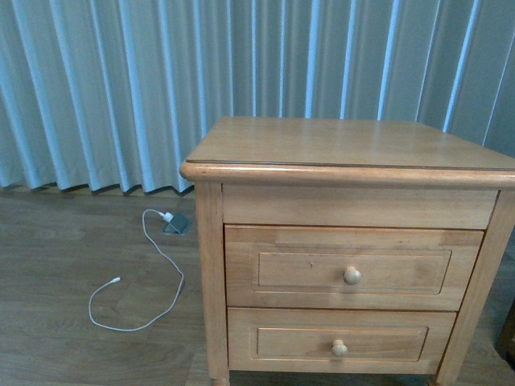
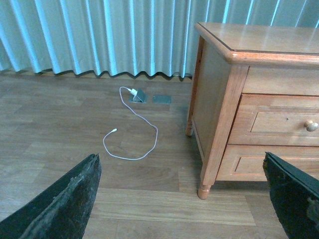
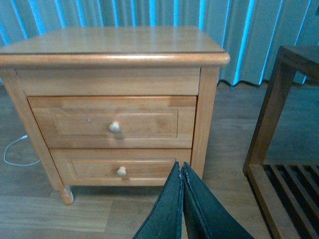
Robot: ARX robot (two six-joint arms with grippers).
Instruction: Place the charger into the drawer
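Observation:
The charger is at the grey floor socket, in view in the front view and the left wrist view. The drawer (image 1: 306, 269), the upper one of a honey-coloured nightstand, is closed, with its round pale knob (image 1: 352, 275) showing. It also shows in the left wrist view (image 2: 279, 124) and in the right wrist view (image 3: 144, 123). My left gripper (image 2: 179, 157) is open and empty, low over the floor to the left of the nightstand. My right gripper (image 3: 180, 166) is shut and empty, in front of the nightstand's right side, below the level of the drawers. Neither arm shows in the front view.
The charger's long thin white cable (image 1: 165, 261) lies looped on the wooden floor, its plug at a grey floor socket (image 1: 177, 223) by the curtain (image 1: 105, 88). The lower drawer (image 1: 290, 342) is closed. A dark slatted wooden frame (image 3: 279, 164) stands right of the nightstand.

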